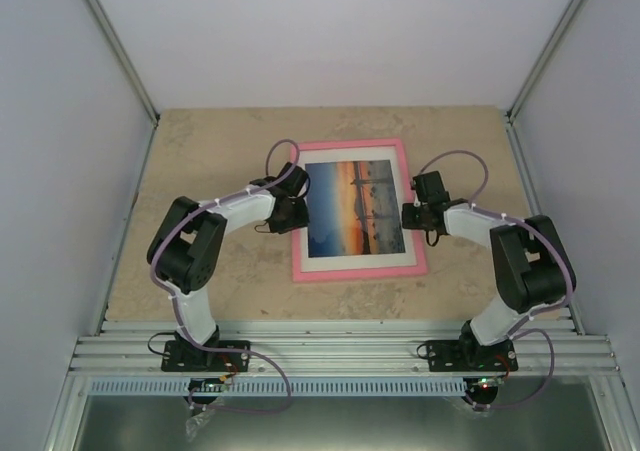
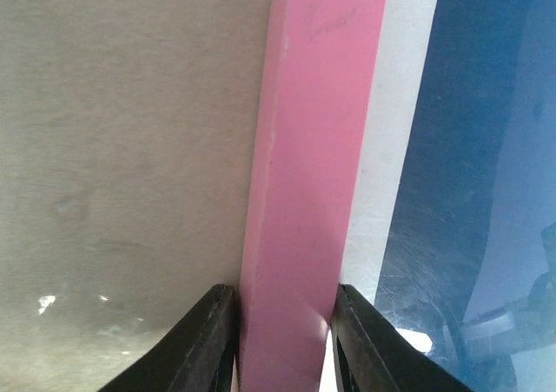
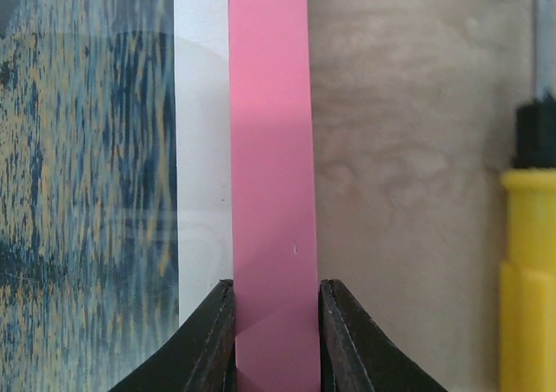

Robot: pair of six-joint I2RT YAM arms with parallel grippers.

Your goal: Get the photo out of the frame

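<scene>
No text, no labels — nothing legible

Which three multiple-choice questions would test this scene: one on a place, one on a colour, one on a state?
1. Where does the left gripper grip the frame? A. left rail B. near rail C. far rail
2. What colour is the frame? A. green B. pink C. black
3. What is the state of the photo? A. lying outside the frame B. lifted in the air C. inside the frame, face up
Answers: 1 A, its fingers pinch the left rail; 2 B, pink rails show in every view; 3 C, the photo lies within the white mat.
</scene>
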